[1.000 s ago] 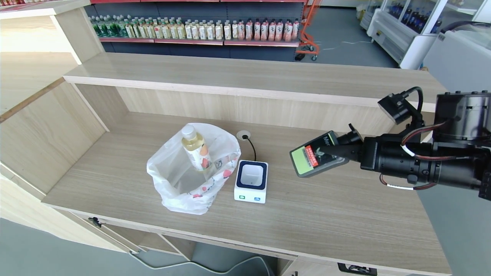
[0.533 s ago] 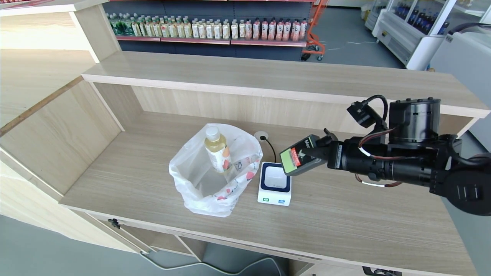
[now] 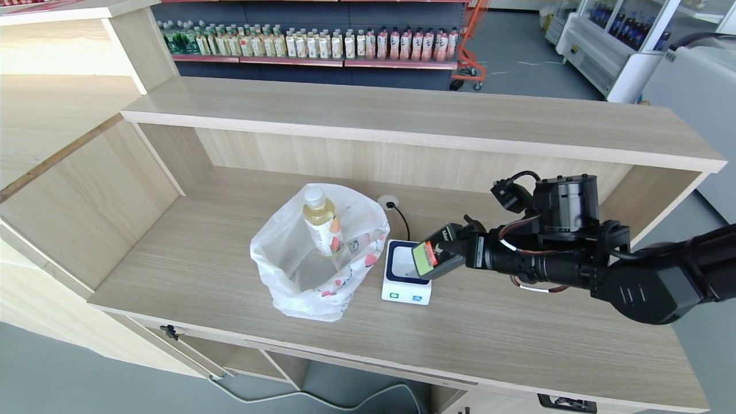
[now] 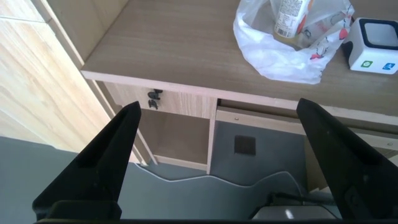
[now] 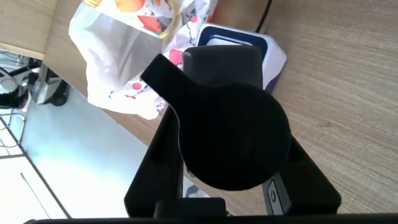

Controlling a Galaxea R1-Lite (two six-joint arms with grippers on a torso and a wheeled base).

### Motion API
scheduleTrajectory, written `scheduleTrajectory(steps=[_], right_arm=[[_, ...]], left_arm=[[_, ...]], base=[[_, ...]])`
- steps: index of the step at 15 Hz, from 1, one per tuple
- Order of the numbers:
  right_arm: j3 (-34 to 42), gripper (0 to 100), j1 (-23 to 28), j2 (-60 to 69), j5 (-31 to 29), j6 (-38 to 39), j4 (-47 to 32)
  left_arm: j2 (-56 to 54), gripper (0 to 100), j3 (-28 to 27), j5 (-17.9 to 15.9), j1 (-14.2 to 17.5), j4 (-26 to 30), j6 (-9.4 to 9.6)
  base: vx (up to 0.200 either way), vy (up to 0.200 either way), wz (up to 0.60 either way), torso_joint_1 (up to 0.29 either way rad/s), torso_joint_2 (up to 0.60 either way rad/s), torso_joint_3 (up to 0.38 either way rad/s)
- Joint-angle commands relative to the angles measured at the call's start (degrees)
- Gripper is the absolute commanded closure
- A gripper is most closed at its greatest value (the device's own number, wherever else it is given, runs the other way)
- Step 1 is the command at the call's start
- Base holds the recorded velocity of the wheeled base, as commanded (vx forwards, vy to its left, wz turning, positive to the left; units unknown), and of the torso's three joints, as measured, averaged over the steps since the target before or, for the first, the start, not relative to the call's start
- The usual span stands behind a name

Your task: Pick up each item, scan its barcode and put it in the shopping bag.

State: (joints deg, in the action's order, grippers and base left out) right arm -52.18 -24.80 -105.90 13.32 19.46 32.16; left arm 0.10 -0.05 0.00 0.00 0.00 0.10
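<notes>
The head view is giving me the whole counter (image 3: 517, 339), with the right pincer (image 3: 454, 248) out over its middle. The left wrist view is adding the counter's front edge and the cabinet beneath it. The shopping bag (image 3: 276, 270) is standing open just beyond the right pincer's tip, with a bottle (image 3: 322, 221) leaning inside. The scanner (image 3: 402, 287) is sitting directly under that pincer, just beside the bag. The right pincer is clamping a dark packet (image 3: 434, 259) with a green and red label, holding it over the scanner window. The left pincer (image 4: 219, 106) is hanging spread wide with nothing in it, off the front edge and well apart from the bag. The raised back ledge (image 3: 402, 121) is standing behind the right pincer, and the front edge is lying well to its near side.
</notes>
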Motion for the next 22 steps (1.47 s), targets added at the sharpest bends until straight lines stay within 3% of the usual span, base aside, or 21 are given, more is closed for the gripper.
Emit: scheduleTrajectory(steps=[1,3,13,22], right_arm=[[-0.29,100,0.10,-3.00,0.04,0.14,1.68],[-0.29,100,0.10,-5.46,0.12,0.23,5.37],[-9.26,100,-3.07,-13.54,0.04,1.11,5.63],[-10.40,100,-3.07,-14.51,-0.05,0.85,5.63]], left_arm=[[-0.01,0,-0.04,0.00,0.00,0.00,-0.01],[-0.01,0,0.05,0.00,0.00,0.00,-0.01],[-0.01,0,-0.04,0.00,0.00,0.00,-0.01],[-0.01,0,0.05,0.00,0.00,0.00,-0.01]], base=[[0.000,0.000,0.00,0.000,0.00,0.000],[0.000,0.000,0.00,0.000,0.00,0.000],[0.000,0.000,0.00,0.000,0.00,0.000],[0.000,0.000,0.00,0.000,0.00,0.000]])
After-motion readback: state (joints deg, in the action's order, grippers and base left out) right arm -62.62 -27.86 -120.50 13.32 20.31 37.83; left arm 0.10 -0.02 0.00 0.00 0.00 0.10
